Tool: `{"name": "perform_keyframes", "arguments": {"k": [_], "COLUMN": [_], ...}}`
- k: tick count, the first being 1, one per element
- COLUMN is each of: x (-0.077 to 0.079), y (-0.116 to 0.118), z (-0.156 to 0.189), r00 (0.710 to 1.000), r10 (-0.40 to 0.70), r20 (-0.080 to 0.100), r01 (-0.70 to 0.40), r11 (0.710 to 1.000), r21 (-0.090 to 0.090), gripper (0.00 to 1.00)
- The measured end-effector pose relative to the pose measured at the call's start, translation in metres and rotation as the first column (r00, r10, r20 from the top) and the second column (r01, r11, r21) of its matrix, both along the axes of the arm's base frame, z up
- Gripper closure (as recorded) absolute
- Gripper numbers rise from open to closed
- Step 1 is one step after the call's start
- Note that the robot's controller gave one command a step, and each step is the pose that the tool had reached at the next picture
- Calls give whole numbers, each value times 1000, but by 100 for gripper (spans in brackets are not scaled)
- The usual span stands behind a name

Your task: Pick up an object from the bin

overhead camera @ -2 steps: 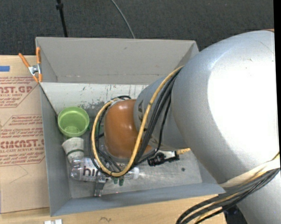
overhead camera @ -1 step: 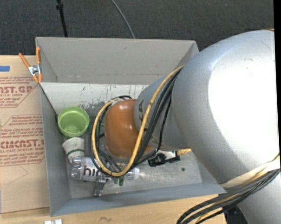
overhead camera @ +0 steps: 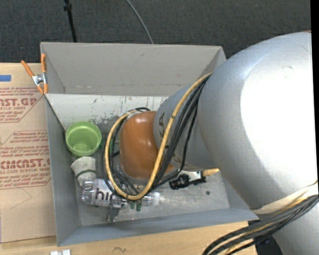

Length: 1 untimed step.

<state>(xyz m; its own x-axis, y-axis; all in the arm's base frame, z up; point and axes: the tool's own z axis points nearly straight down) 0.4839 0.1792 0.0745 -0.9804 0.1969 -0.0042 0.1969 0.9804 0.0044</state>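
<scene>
The gripper [overhead camera: 119, 204], its opening impossible to tell, hangs over a crinkled clear plastic bottle [overhead camera: 95, 195] lying lower-left in the grey metal bin [overhead camera: 63, 208], near a smooth round green cup [overhead camera: 83, 138].

Arm [overhead camera: 254, 120] blocks centre, green cup [overhead camera: 83, 137] at left
</scene>
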Motion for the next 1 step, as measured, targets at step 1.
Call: {"name": "perform_keyframes", "arguments": {"k": [1], "x": [-2], "y": [-1], "z": [19], "r00": [1000], "r10": [3], "r20": [-8], "r01": [-3], "r11": [1000], "r21": [-3], "gripper": [100]}}
